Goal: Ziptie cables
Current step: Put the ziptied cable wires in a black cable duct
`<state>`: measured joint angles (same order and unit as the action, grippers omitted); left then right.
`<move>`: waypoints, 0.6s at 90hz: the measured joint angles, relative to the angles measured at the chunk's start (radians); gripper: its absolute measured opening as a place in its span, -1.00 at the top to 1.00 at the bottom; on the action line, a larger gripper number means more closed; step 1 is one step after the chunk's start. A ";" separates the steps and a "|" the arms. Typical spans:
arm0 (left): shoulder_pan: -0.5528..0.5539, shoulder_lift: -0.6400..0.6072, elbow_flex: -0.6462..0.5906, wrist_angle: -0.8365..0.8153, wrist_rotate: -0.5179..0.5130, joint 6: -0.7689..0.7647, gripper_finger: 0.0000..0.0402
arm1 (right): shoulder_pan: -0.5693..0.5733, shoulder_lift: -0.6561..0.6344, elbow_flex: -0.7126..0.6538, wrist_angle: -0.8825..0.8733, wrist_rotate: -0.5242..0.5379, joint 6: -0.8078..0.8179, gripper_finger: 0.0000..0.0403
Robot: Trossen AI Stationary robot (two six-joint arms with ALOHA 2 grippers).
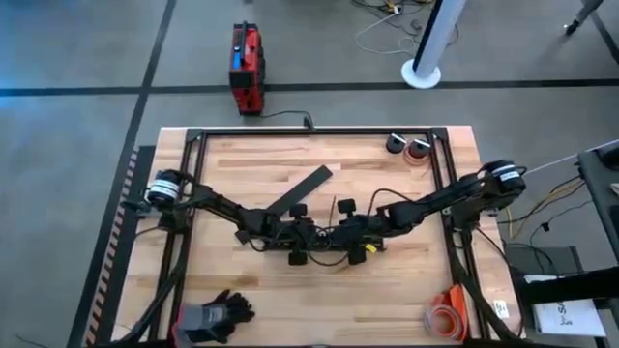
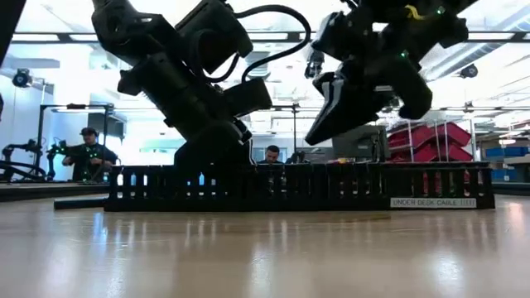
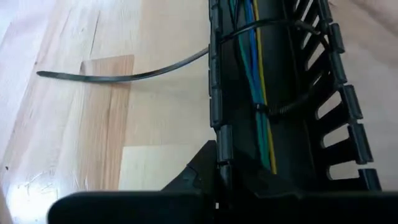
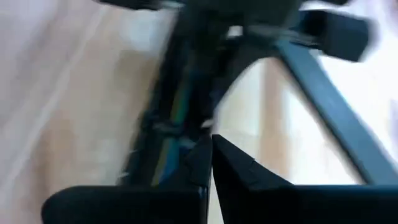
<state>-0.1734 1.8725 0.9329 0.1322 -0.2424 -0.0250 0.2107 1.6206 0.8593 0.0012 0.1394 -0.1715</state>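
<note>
Left wrist view: left end effector [image 3: 217, 186] seemingly clamps the slotted tray [image 3: 217, 106] holding cables [image 3: 252, 81]; right's state unclear.

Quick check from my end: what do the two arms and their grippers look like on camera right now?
Both arms are dark, jointed links with pale round motor housings at their bases. The left arm and right arm carry looping black cords. The right gripper shows a yellow patch; the left gripper is plain black.

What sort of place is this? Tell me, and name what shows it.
Probably a robotics lab or workshop: a wooden table in a black frame carries two arms, a red toolbox sits on the grey floor, and red storage bins and seated people show behind.
</note>
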 joint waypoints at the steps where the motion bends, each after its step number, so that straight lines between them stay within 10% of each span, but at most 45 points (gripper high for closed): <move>1: 0.000 0.000 0.000 0.000 0.000 0.000 0.99 | 0.000 0.003 0.000 0.007 -0.009 0.002 1.00; 54: 0.001 0.000 0.000 -0.001 -0.007 -0.001 0.99 | -0.017 0.123 0.000 0.045 0.027 0.044 1.00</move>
<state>-0.1722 1.8725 0.9329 0.1314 -0.2490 -0.0257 0.1938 1.7439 0.8593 0.0467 0.1660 -0.1271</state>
